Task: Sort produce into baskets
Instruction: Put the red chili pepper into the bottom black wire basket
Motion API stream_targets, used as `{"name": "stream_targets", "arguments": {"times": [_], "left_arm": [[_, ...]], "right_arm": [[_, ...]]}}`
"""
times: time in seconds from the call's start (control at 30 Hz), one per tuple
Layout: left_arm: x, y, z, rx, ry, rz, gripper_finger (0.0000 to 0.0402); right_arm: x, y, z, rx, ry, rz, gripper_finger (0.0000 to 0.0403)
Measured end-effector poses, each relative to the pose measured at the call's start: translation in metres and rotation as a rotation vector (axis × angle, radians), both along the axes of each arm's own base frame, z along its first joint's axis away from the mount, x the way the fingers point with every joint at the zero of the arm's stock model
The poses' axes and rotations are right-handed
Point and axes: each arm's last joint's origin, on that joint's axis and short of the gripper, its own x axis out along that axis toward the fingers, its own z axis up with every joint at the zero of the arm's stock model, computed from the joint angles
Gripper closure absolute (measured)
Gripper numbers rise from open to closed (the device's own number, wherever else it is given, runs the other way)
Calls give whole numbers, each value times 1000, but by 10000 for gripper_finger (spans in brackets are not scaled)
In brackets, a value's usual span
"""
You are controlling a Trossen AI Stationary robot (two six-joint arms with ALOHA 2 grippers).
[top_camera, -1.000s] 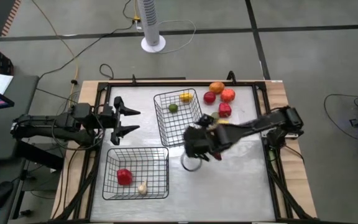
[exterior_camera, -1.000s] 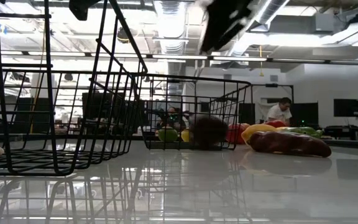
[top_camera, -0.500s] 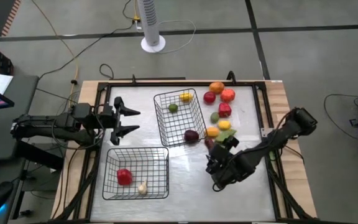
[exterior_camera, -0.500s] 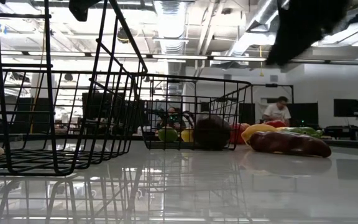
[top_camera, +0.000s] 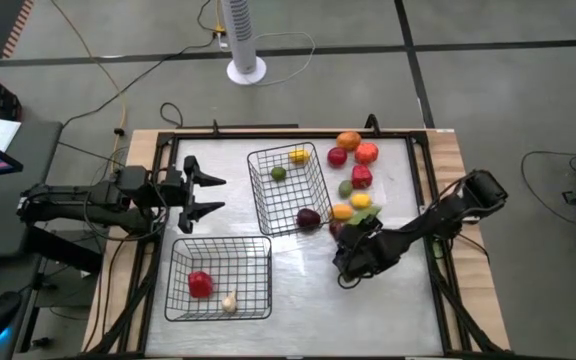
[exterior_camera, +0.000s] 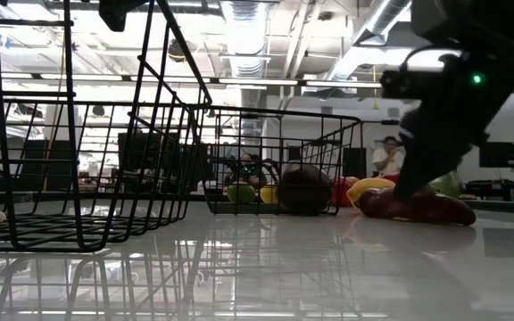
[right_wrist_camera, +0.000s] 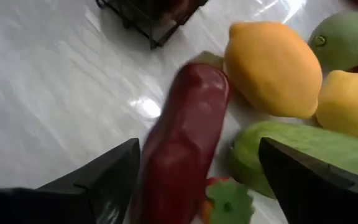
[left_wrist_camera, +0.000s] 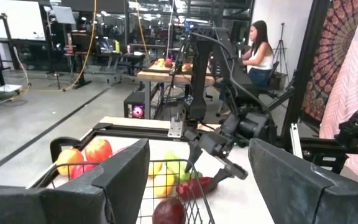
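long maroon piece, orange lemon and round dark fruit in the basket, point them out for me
long maroon piece point(right_wrist_camera: 182, 134), right wrist view, middle of its body
orange lemon point(right_wrist_camera: 272, 70), right wrist view, centre of its rind
round dark fruit point(top_camera: 308, 218), high view, its top, inside the basket

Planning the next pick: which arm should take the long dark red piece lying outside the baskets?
Right. The right gripper is open, almost over the long dark red piece, which shows between its fingers in the right wrist view. The left gripper is open across the table, with the upper basket in between.

Dark maroon pepper point(right_wrist_camera: 182, 134), black wire-mesh baskets point(top_camera: 288, 189)
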Motion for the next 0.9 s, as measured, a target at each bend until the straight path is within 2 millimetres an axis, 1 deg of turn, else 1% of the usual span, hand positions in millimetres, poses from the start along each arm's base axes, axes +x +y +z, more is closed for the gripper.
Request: {"name": "stream_targets", "arguments": {"times": [0.27, 0.4, 0.47, 0.57, 0.77, 0.83, 0.9], "left_arm": [[0, 0, 0, 4, 0, 4, 140], [0, 0, 0, 3, 0, 5, 140], [0, 0, 0, 3, 0, 5, 140], [0, 0, 0, 3, 0, 6, 140], [0, 0, 0, 3, 0, 8, 140], [0, 0, 0, 3, 0, 8, 140], [0, 0, 0, 3, 0, 8, 140]], "right_arm": [[-5, -3, -19, 86, -7, 50, 117], [-7, -4, -20, 80, 3, 52, 140], [-7, -4, -17, 78, 12, 56, 156], [-6, -3, -6, 73, 42, 56, 187], [-8, -4, 30, 44, 89, 42, 251], [-8, -4, 43, 46, 77, 41, 258], [-9, -5, 52, 42, 76, 40, 257]]}}
